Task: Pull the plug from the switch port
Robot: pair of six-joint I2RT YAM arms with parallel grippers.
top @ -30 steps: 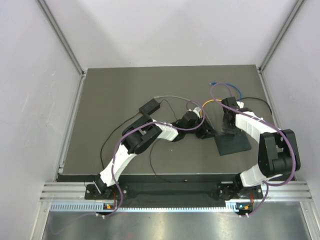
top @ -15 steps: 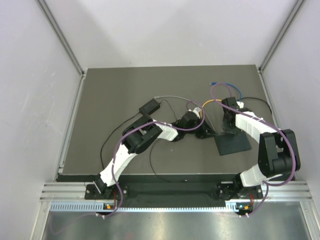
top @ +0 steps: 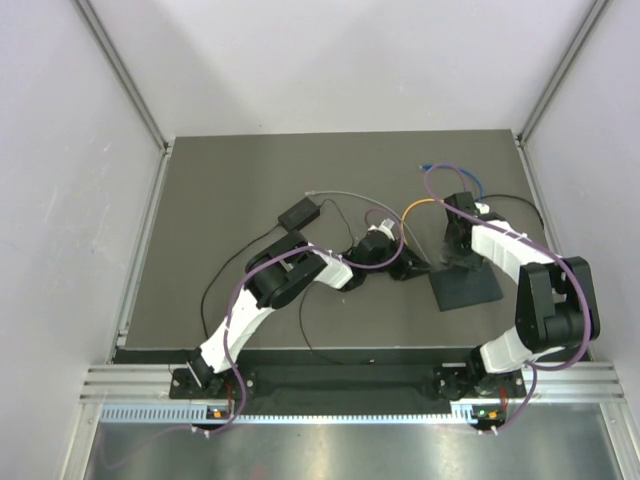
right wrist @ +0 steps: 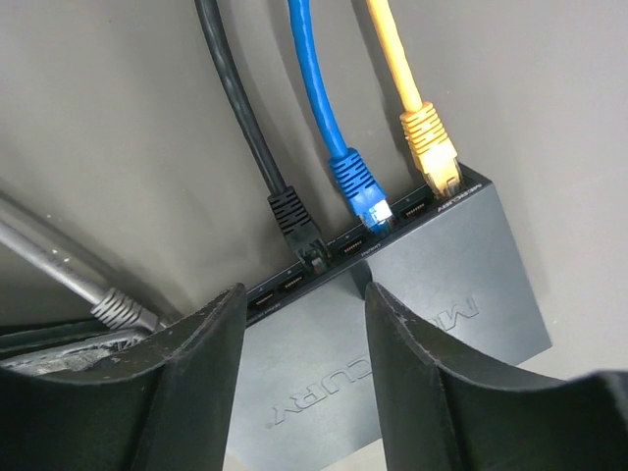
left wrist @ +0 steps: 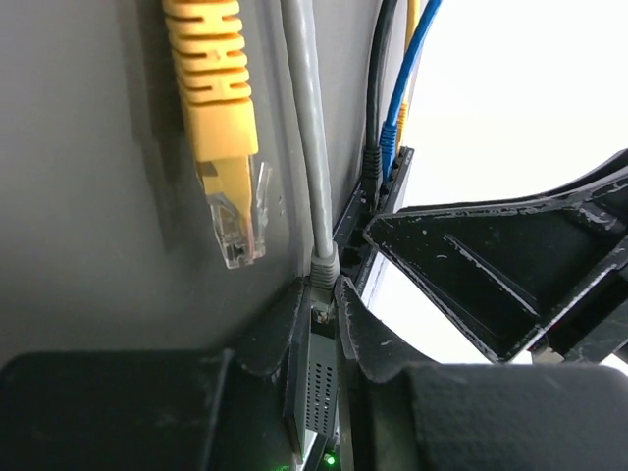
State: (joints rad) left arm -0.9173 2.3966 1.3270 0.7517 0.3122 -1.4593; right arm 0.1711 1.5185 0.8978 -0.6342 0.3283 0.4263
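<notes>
The switch (right wrist: 432, 294) is a flat black box with raised lettering, lying right of centre on the table (top: 220, 220). Black (right wrist: 294, 221), blue (right wrist: 358, 182) and yellow (right wrist: 430, 137) plugs sit in its ports. In the left wrist view my left gripper (left wrist: 324, 289) is shut on the grey plug (left wrist: 324, 267) at the box's left end. Its fingers hide whether that plug sits in its port. My right gripper (right wrist: 304, 314) hovers open over the box top, a finger on each side, touching nothing. From above, both grippers (top: 412, 268) (top: 455, 258) meet at the switch (top: 470, 290).
A loose yellow plug (left wrist: 231, 206) lies on the table left of the grey cable (left wrist: 306, 128). A small black block (top: 298, 213) with a thin black cord sits at centre left. Blue and yellow cables (top: 455, 180) loop behind the switch. Walls enclose the table.
My left gripper has closed onto the grey plug and its wrist has shifted slightly left. My right gripper's jaws have widened a little above the switch.
</notes>
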